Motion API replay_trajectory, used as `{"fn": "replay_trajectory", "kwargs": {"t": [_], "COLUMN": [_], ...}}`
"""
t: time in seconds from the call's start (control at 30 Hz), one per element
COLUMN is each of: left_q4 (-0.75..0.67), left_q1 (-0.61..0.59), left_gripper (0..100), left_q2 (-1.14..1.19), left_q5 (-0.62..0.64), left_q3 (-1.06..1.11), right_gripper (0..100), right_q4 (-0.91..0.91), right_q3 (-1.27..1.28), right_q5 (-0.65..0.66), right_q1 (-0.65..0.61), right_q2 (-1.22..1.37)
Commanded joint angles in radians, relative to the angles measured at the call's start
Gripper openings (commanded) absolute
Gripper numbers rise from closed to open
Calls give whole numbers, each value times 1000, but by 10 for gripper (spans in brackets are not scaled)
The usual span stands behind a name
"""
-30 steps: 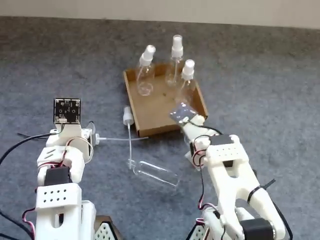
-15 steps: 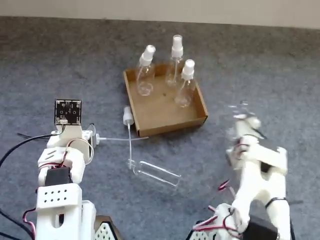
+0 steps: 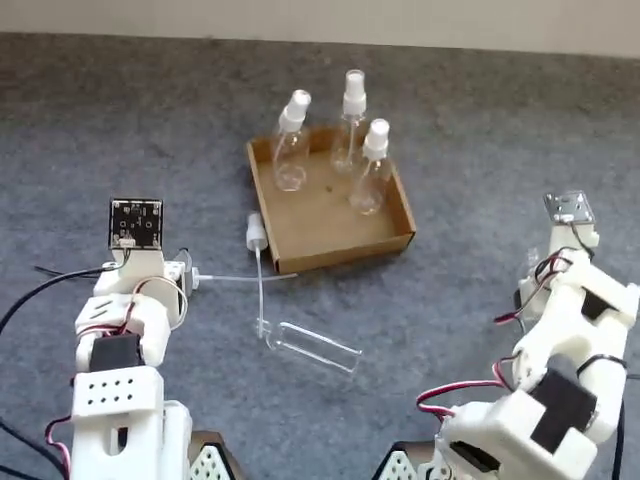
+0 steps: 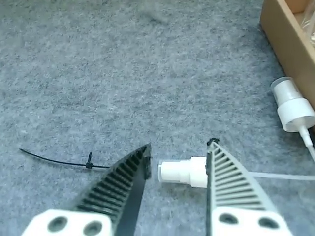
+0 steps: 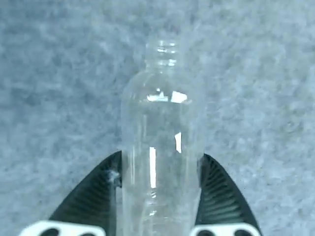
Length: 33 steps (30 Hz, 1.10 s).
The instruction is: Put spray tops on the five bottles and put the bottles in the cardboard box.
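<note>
Three capped bottles [image 3: 352, 140] stand in the cardboard box [image 3: 268, 215]. A clear bottle without a top [image 5: 160, 123] is held in my right gripper [image 5: 160, 158], whose fingers press both its sides; that arm [image 3: 570, 300] stands right of the box. A second bare bottle [image 3: 315, 347] lies on the carpet in front of the box. My left gripper [image 4: 179, 146] is open low over the carpet, with a white spray top [image 4: 183, 172] lying between its fingers, its tube running toward the box. Another spray top [image 4: 294, 105] lies beside the box's front-left corner [image 4: 283, 29].
A black zip tie [image 4: 64, 160] lies on the grey carpet beside the left gripper. The second spray top's long tube [image 3: 260, 290] runs down toward the lying bottle. A pale wall edge borders the far side.
The right arm has swung from the box's front-right corner out to the right, away from the box. The left arm, the box and the loose parts have stayed put.
</note>
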Motion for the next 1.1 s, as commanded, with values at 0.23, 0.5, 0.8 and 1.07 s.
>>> {"fn": "replay_trajectory", "kwargs": {"t": [0.23,0.5,0.8,1.07], "left_q4": [296,516,666,663], "left_q1": [-15,-10,-13,-15], "left_gripper": [178,178,178,178], "left_q2": [76,595,958,1144], "left_q5": [-83,-61,184,566], "left_q3": [-380,-727,-966,-1017], "right_gripper": [170,172,172,172], "right_q4": [-4,-2,-2,-2], "right_q3": [-24,-25,-25,-25], "right_q5": [9,8,8,8], "right_q1": [7,-44,-50,-51], "right_q2": [58,58,58,58]}}
